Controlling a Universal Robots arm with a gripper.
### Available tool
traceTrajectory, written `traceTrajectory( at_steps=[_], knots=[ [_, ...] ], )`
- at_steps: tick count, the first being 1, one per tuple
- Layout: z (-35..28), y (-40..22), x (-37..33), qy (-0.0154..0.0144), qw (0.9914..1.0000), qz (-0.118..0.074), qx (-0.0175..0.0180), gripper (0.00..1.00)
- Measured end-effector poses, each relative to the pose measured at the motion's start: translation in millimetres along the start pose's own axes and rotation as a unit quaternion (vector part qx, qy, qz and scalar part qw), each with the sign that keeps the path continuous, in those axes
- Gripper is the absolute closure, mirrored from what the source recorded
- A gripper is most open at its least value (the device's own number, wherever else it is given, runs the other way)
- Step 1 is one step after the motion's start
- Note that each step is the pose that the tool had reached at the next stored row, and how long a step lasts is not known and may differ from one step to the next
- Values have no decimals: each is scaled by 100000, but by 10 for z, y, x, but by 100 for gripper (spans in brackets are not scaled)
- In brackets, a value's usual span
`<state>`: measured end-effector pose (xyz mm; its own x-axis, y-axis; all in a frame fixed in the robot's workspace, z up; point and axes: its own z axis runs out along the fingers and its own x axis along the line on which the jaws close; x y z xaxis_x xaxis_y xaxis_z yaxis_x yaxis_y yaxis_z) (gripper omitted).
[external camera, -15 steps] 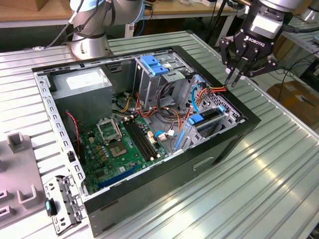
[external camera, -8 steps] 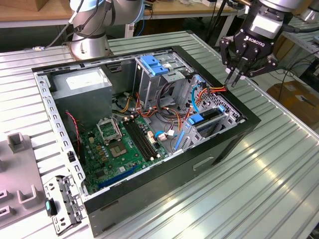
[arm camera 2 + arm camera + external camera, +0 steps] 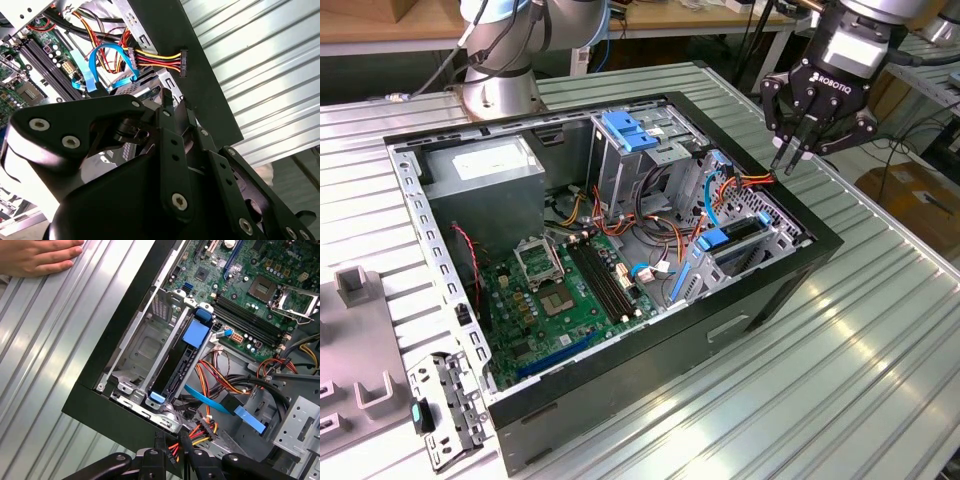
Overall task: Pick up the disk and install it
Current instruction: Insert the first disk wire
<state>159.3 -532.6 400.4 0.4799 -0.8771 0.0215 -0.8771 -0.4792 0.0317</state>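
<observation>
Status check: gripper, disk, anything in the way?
Gripper slightly open, empty, above case corner. Disk sits in drive cage. Power connector on case rim near gripper; person's hand on table.

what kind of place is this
Most likely a robotics lab or workshop. An open computer case lies on a ribbed metal table, the robot arm's base stands on the same table next to it, and wooden workbenches run along the background.

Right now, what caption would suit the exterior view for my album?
End effector, slightly open, poised above the rim of the open computer case; the disk sits slotted inside.
</observation>
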Motion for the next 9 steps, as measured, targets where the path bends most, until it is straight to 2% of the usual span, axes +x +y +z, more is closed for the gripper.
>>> traceTrajectory(
  at_steps=[5,9],
  knots=[
    [0,0,0,19,99998,-616,14,75],
    [0,-7,3,72,99974,-2280,48,75]
  ],
)
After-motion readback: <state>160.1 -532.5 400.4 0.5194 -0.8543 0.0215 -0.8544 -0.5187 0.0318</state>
